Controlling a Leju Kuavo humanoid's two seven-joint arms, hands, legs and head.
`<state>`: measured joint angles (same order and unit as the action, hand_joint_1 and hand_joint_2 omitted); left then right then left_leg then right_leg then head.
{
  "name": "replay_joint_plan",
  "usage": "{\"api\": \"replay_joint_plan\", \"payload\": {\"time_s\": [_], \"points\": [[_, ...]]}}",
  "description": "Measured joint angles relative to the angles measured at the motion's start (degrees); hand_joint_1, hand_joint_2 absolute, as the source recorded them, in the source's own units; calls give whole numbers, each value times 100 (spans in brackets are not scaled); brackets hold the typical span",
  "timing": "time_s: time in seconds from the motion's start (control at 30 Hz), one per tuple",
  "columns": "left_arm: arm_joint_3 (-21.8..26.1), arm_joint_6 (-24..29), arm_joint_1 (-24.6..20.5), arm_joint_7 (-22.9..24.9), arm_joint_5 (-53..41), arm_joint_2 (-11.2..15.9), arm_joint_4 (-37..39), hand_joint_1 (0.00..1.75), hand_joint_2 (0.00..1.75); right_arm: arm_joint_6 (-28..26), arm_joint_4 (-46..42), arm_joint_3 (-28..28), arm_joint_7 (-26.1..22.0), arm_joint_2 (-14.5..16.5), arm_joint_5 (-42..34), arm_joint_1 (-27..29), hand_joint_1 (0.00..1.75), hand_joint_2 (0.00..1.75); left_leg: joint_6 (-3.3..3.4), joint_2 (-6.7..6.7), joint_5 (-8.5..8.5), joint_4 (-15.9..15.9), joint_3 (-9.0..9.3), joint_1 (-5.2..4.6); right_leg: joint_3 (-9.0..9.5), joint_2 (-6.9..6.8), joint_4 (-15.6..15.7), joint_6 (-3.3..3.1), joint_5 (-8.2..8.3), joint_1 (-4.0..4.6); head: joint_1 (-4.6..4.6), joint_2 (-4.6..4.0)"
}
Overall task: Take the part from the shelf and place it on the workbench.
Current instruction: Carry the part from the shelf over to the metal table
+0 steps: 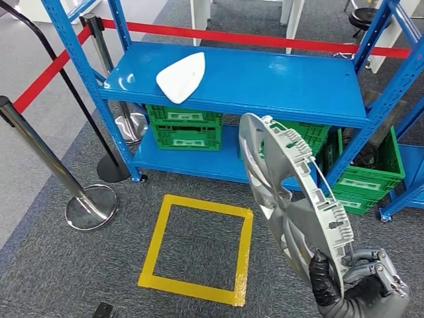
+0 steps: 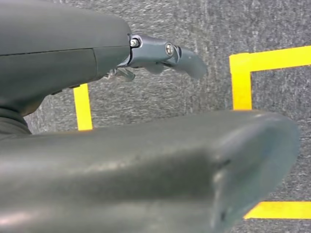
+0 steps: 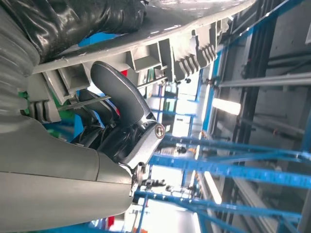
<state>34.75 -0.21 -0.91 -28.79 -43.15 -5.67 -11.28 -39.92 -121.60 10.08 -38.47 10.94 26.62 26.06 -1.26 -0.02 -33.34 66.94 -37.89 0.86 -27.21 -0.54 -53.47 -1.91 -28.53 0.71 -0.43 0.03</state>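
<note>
The silver wheel cover (image 1: 292,199) stands on edge in the air, in front of the blue shelf (image 1: 280,83) — the right hand (image 1: 358,281) grips its lower rim. The left hand (image 2: 161,53) holds nothing, fingers extended over grey carpet and the yellow floor square (image 1: 197,248). A white part (image 1: 181,77) lies on the shelf's top board.

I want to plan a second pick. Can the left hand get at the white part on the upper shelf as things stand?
Probably yes. The left hand hangs over the carpet holding nothing, and the white part lies near the front edge of the blue shelf with nothing on it. The right hand holds the silver wheel cover off to the other side.
</note>
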Motion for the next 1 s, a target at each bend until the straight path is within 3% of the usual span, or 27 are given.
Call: {"api": "replay_joint_plan", "payload": {"time_s": [0.03,0.07,0.1,0.17,0.23,0.3,0.37,0.4,0.5,0.53,0.57,0.6,0.63,0.7,0.73,0.77,0.8,0.87,0.9,0.93,1.0], "points": [[2,-1,-1,-3,-4,2,0,0,0,-1,1,-2,0,-2,-5,0,175,175,-9,0,-122,335,-28,0,-103,-10,-46,-6,48,10,-2,1],[5,-1,-2,-4,-4,6,0,0,0,-1,2,-3,0,-5,-10,0,175,175,-15,0,-104,544,-1,-1,-207,-17,-96,-6,94,17,-2,0],[8,-1,-3,-5,-4,13,0,0,0,-2,2,-3,0,-7,-14,2,175,175,-18,0,26,565,105,-1,-323,-18,-152,3,138,20,-4,1],[11,-1,-9,-8,-4,20,0,0,0,-2,3,-3,0,-13,-19,6,175,175,-15,1,304,33,568,2,-528,-15,-265,41,214,20,-7,-1],[11,-2,-22,-13,-6,18,0,0,0,-2,2,-3,0,-21,-21,10,175,175,13,-6,263,-763,1091,-4,-659,-13,-366,96,280,39,-5,0],[11,-4,-30,-18,-8,12,0,0,0,-2,1,-4,0,-31,-21,11,175,175,69,-12,158,-1116,1273,-27,-713,-18,-411,156,355,49,-1,1],[11,-9,-23,-19,-9,0,1,0,0,-2,1,-6,0,-39,-22,16,175,175,155,11,227,-1123,1186,-25,-757,-6,-442,221,365,30,-4,1],[12,-11,-22,-20,-10,-3,1,0,0,-2,1,-7,0,-44,-24,20,175,175,204,28,283,-1127,1128,-20,-818,9,-534,259,242,19,4,1],[14,-12,-36,-21,-9,2,0,0,0,0,3,-7,0,-71,-29,29,175,175,282,67,480,-1126,893,-23,-1105,37,-1424,365,-553,-32,38,1],[14,-12,-37,-21,-9,3,0,0,0,1,3,-8,0,-80,-32,30,175,175,281,78,546,-1121,809,-31,-1161,37,-1777,384,-722,-49,42,1],[14,-13,-36,-21,-10,4,0,0,0,0,3,-9,0,-86,-33,31,175,175,278,91,609,-1117,726,-38,-1156,38,-1999,391,-750,-58,44,0],[14,-13,-35,-21,-12,5,0,0,0,-1,3,-11,0,-92,-33,33,175,175,273,104,671,-1115,643,-47,-1057,37,-2031,386,-654,-64,44,0],[14,-13,-36,-21,-14,5,0,0,0,-1,3,-13,0,-99,-33,34,175,175,267,115,732,-1115,568,-57,-849,36,-1839,364,-489,-64,44,0],[14,-13,-40,-22,-16,-2,0,0,0,-2,3,-14,0,-111,-32,33,175,175,244,127,845,-1112,468,-71,-178,3,-971,269,-264,-30,42,1],[15,-14,-39,-24,-17,-9,0,0,0,-2,2,-13,0,-116,-30,30,175,175,220,132,897,-1110,438,-71,154,-26,-488,217,-272,-3,44,1],[15,-14,-39,-25,-19,-16,0,0,0,-2,2,-11,0,-119,-28,27,175,175,192,142,950,-1109,415,-62,375,-47,-139,180,-317,27,45,1],[16,-15,-37,-26,-21,-24,0,0,0,-2,1,-11,0,-121,-27,26,175,175,157,154,1004,-1114,391,-51,484,-59,64,152,-352,58,49,1],[16,-20,-29,-27,-23,-28,1,0,0,-2,1,-12,0,-125,-27,32,175,175,89,163,1063,-1123,337,-25,421,-46,161,106,-259,71,55,1],[17,-21,-21,-27,-25,-28,2,0,0,-2,1,-12,0,-126,-28,36,175,175,63,146,961,-1064,300,-21,363,-42,179,61,-181,64,54,1],[17,-22,-10,-28,-26,-29,2,0,0,-2,1,-11,0,-126,-32,40,175,175,44,117,756,-910,248,-21,297,-40,199,20,-100,52,43,0],[16,-22,2,-28,-37,-32,2,0,0,-2,1,-10,0,-126,-39,48,175,175,18,65,147,-253,104,-19,135,-25,182,-32,24,47,21,0]]}}
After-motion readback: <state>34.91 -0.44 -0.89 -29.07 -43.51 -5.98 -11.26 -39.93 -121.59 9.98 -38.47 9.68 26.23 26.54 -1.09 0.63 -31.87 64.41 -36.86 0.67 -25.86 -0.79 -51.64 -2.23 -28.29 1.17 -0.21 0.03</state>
